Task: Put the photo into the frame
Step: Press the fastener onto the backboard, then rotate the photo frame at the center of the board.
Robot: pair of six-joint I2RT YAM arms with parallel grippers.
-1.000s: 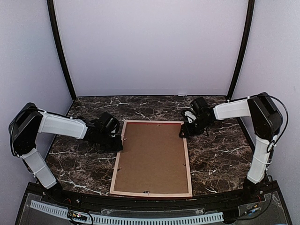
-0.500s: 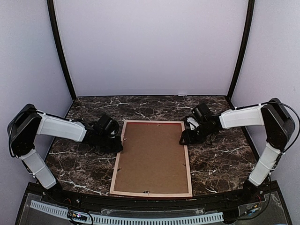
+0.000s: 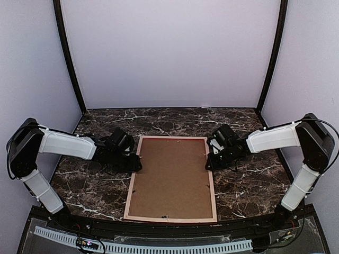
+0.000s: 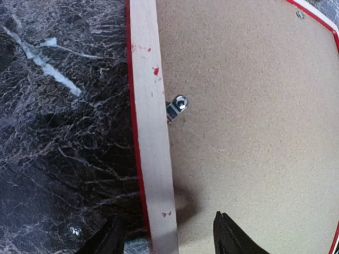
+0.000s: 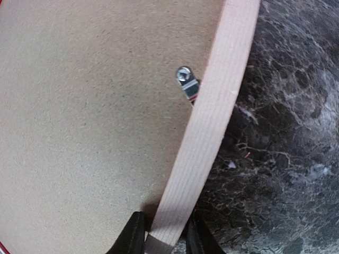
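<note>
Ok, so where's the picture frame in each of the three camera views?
Top external: frame lies back-up at centre.
Left wrist: frame, one pale rail running top to bottom, left of centre.
Right wrist: frame, one pale rail slanting down from upper right.
Shared landmark: brown backing board inside it.

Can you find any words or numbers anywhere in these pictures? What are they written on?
None can be read.
The backing board in the frame is plain brown, with no print.
The metal clip bears no mark that I can make out.
The small black part at the rig's near edge may carry markings, but it is too small to tell.
</note>
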